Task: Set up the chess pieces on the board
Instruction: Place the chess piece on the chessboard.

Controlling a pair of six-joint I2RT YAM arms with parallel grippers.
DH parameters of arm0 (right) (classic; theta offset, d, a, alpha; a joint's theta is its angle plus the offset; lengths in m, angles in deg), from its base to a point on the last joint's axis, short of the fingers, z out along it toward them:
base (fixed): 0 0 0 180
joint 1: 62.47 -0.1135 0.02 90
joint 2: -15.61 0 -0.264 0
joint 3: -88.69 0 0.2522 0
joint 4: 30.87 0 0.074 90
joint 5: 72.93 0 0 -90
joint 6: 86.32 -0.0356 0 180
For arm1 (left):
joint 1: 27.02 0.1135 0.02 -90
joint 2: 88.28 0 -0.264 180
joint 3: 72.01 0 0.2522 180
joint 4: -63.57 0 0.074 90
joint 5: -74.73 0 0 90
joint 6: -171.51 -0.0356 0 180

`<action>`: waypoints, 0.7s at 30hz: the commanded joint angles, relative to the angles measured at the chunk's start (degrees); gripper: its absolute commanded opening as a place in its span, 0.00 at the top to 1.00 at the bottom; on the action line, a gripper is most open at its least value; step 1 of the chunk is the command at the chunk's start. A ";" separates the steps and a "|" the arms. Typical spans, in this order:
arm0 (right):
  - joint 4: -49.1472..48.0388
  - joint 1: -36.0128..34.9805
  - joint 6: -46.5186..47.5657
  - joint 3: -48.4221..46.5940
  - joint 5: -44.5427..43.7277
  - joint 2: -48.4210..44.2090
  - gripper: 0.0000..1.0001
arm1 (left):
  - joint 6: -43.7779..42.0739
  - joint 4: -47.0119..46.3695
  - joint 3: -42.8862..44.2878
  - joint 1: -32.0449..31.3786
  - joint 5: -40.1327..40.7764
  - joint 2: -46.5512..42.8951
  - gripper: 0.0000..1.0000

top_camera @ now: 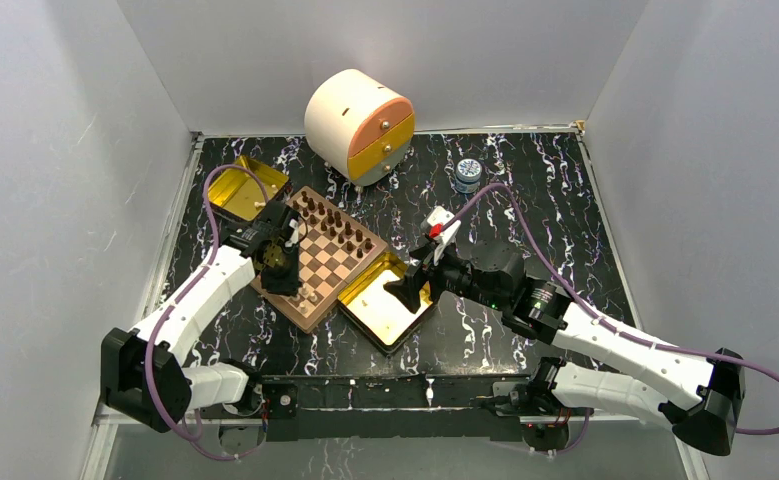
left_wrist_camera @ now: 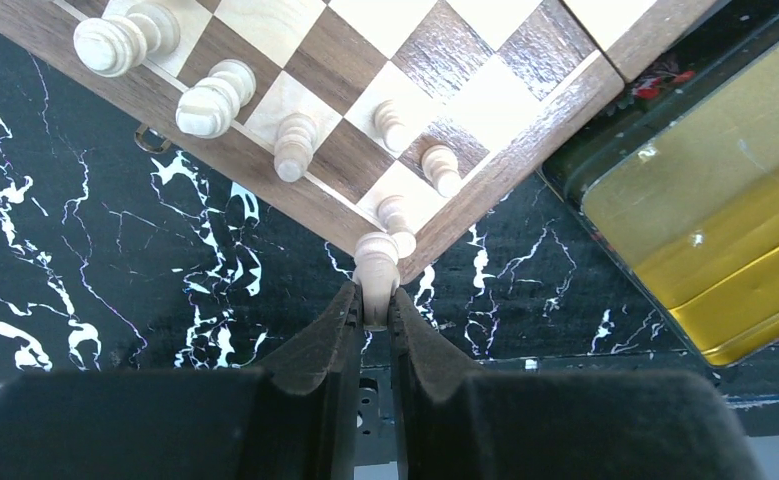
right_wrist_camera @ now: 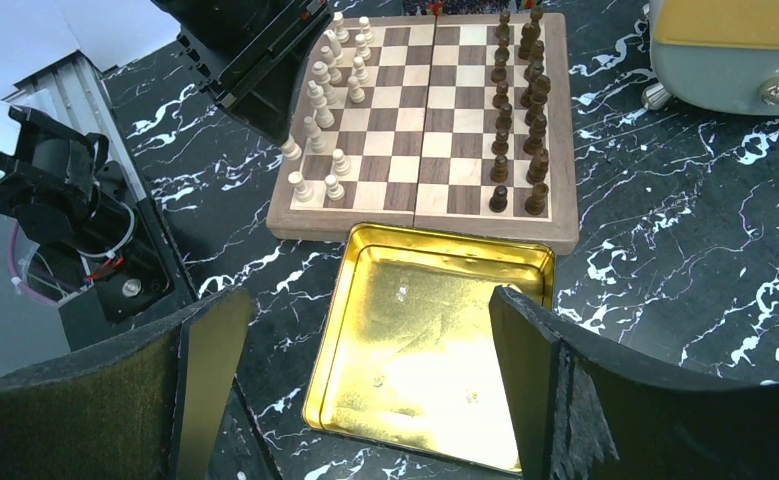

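Observation:
The board [top_camera: 337, 262] lies left of centre, with dark brown pieces [top_camera: 337, 222] along its far side and light tan pieces [top_camera: 308, 295] along its near side. My left gripper [left_wrist_camera: 373, 305] is shut on a light tan piece [left_wrist_camera: 375, 262], held just off the board's corner rim [left_wrist_camera: 525, 140], next to several light pieces [left_wrist_camera: 293, 145] standing on the edge squares. The top view shows this gripper [top_camera: 280, 268] at the board's left side. My right gripper [right_wrist_camera: 365, 370] is open and empty above an empty gold tin [right_wrist_camera: 415, 330]. Two rows of dark pieces [right_wrist_camera: 525, 110] also show in the right wrist view.
A second gold tin [top_camera: 245, 185] lies at the back left. A round cream and orange drawer box [top_camera: 358, 125] and a small jar [top_camera: 468, 175] stand at the back. The nearer gold tin [top_camera: 390, 300] touches the board's right edge. White walls enclose the table.

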 commanded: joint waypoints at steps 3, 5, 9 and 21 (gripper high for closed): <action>-1.50 -0.15 -0.77 -0.32 -0.84 -0.89 0.01 | -0.02 -1.24 -1.73 0.09 2.63 1.50 0.99; -1.51 -0.16 -0.86 -0.36 -0.61 -0.81 0.01 | -0.01 -1.85 -2.09 0.12 2.77 1.63 0.99; -1.81 -0.18 -1.15 -0.62 -0.84 -0.41 0.01 | 0.13 -3.17 -2.76 0.22 2.19 2.12 0.99; -2.25 -0.13 -3.29 -3.03 0.61 1.50 0.02 | -0.26 -2.96 -2.11 0.49 2.57 4.92 0.98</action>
